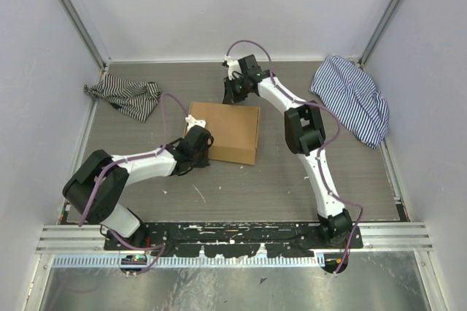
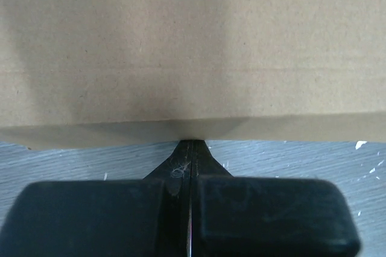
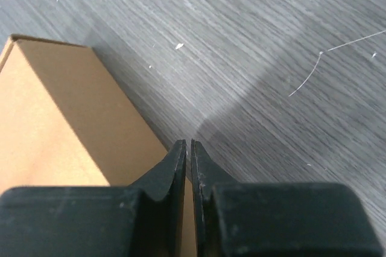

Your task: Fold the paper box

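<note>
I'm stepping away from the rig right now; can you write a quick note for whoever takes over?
Left gripper: shut, empty, tips against the near side wall of the plain brown corrugated cardboard box.
Right gripper: all but shut, empty, low beside the box's far edge; contact unclear.
Box: lying flat in the middle of the grey wood-grain table, between the two grippers.
Done: it looks folded into a shallow closed rectangle, lid down.
Left: check that the flaps are tucked, which these views don't show, then back both arms off.
</note>
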Controlling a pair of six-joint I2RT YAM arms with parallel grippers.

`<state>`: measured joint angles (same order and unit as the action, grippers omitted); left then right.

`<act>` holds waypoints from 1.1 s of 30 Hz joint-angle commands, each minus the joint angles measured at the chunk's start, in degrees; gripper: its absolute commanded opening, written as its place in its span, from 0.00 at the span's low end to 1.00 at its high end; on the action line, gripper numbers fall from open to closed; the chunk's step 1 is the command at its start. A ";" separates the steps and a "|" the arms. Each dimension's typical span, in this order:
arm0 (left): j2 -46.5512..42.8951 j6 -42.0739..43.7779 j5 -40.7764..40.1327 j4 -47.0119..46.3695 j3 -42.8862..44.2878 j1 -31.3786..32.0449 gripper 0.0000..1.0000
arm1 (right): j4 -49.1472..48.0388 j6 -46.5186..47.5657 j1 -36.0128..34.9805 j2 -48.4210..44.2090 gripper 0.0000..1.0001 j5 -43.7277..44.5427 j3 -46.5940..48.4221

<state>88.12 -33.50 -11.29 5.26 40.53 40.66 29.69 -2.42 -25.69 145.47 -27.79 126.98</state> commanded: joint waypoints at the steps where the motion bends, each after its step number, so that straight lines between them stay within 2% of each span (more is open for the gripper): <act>1: 3.83 -1.03 -5.92 -2.05 0.09 1.58 0.00 | 9.70 7.01 -0.37 0.70 0.14 -10.42 3.53; 7: 5.52 -5.39 -10.72 -3.85 1.34 6.19 0.00 | 18.32 13.72 -2.17 1.94 0.14 -17.92 3.74; 14: 10.52 -7.27 -16.36 -4.53 5.67 10.92 0.00 | 24.91 20.89 -6.64 1.95 0.15 -19.86 2.06; 19: 7.89 -9.49 -18.45 -2.99 3.61 13.74 0.00 | 21.50 17.71 -7.00 1.29 0.15 -17.58 0.47; 27: -4.28 -10.95 -16.39 2.31 0.06 18.37 0.26 | 12.50 5.92 -5.09 0.60 0.14 -8.75 -1.02; 33: -6.14 -10.55 -13.85 2.76 1.44 21.71 0.31 | 2.11 -3.00 -2.47 -4.63 0.13 -5.66 -9.39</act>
<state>83.09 -43.83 -25.74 10.68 40.45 60.36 35.16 1.56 -29.69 144.68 -37.17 122.04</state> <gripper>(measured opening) 0.306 0.130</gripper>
